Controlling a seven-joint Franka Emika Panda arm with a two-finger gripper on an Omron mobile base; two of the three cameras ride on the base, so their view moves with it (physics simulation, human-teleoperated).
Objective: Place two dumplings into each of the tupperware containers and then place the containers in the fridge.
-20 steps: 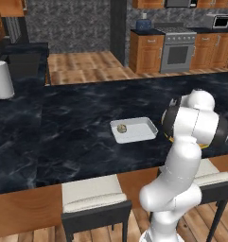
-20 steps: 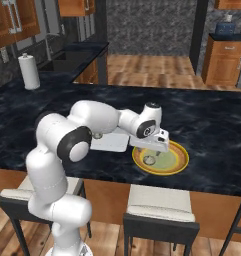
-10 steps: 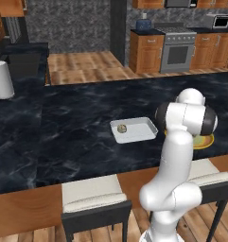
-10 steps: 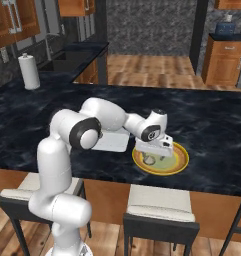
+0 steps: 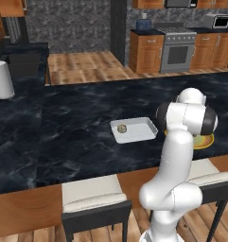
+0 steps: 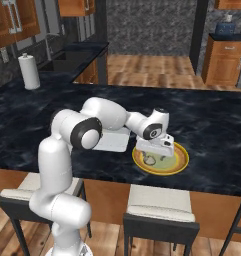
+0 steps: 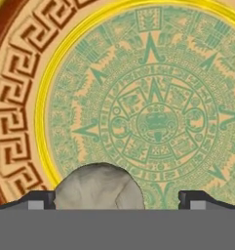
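My gripper (image 6: 151, 156) hangs low over the round yellow-rimmed green plate (image 6: 178, 161), jaws open. Through the hand view a wrinkled beige-grey dumpling (image 7: 98, 188) lies on the plate (image 7: 153, 117) between the two finger tips, nearer the left fingertip (image 7: 38, 200); the pads are apart from it. A white tupperware container (image 5: 136, 131) sits on the dark counter left of the plate, with one dumpling (image 5: 121, 127) in it. In the right base view my arm covers part of that container (image 6: 113, 142). The fridge is out of view.
A paper towel roll (image 5: 2, 81) stands at the counter's far left. Two stools (image 5: 94, 198) sit under the wooden front edge of the counter. A steel oven (image 5: 177, 49) and wooden cabinets stand across the room.
The hand has dropped lower over the plate, and the arm's elbow has swung round. The jaws have stayed open. The tray and its dumpling have not moved.
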